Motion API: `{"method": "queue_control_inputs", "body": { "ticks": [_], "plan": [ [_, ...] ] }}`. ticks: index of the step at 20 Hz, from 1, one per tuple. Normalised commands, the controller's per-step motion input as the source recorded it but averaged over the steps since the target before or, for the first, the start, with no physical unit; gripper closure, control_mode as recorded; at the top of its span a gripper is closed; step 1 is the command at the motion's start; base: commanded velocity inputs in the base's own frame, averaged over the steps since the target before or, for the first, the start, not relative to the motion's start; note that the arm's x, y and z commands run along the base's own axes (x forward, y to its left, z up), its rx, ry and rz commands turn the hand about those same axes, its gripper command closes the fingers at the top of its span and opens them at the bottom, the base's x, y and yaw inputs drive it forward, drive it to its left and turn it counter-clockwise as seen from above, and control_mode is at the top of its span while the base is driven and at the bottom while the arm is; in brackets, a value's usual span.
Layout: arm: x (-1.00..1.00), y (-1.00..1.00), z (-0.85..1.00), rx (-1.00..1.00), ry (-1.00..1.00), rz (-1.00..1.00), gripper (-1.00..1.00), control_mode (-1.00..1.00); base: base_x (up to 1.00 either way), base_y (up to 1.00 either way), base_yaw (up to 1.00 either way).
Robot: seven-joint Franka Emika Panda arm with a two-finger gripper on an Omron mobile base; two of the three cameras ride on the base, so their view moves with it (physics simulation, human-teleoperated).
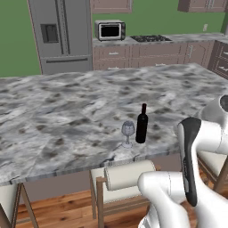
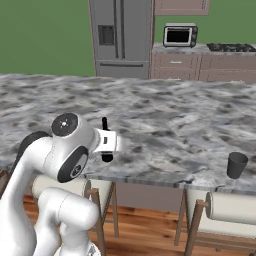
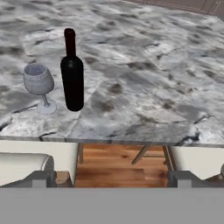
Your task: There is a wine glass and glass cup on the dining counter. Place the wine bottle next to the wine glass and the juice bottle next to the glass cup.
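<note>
upright, slim dark wine bottle beside clear stemmed wine glass on marbled dining counter; fingers spread wide, empty.

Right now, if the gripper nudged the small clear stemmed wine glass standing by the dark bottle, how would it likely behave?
The clear stemmed wine glass would probably tip easily: a rounded bowl sits high on a thin stem over a small foot. It stands close beside the tall dark wine bottle, so it might knock against it. Near the marbled dining counter's edge, it could fall and likely break.

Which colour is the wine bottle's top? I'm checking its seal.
Dark red, on the near-black wine bottle; clearest in the hand view.
</note>
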Motion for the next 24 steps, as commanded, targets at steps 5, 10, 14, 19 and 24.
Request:
{"method": "queue_control_inputs", "body": {
  "ticks": [5,10,14,19,24],
  "plan": [
    [-0.12,0.0,0.09,-0.06,0.28,-0.18,-1.0,-1.0,0.0,0.0,0.0],
    [-0.14,0.0,0.02,0.0,0.13,-0.03,-1.0,-1.0,0.0,0.0,0.0],
    [0.0,0.01,0.0,0.0,0.0,0.0,-1.0,-1.0,0.0,0.0,0.0],
    [0.0,0.0,0.0,0.0,0.0,0.0,-1.0,-1.0,0.0,0.0,0.0],
    [0.0,0.0,0.0,0.0,0.0,0.0,-1.0,1.0,-0.06,0.0,0.0]
  ]
}}
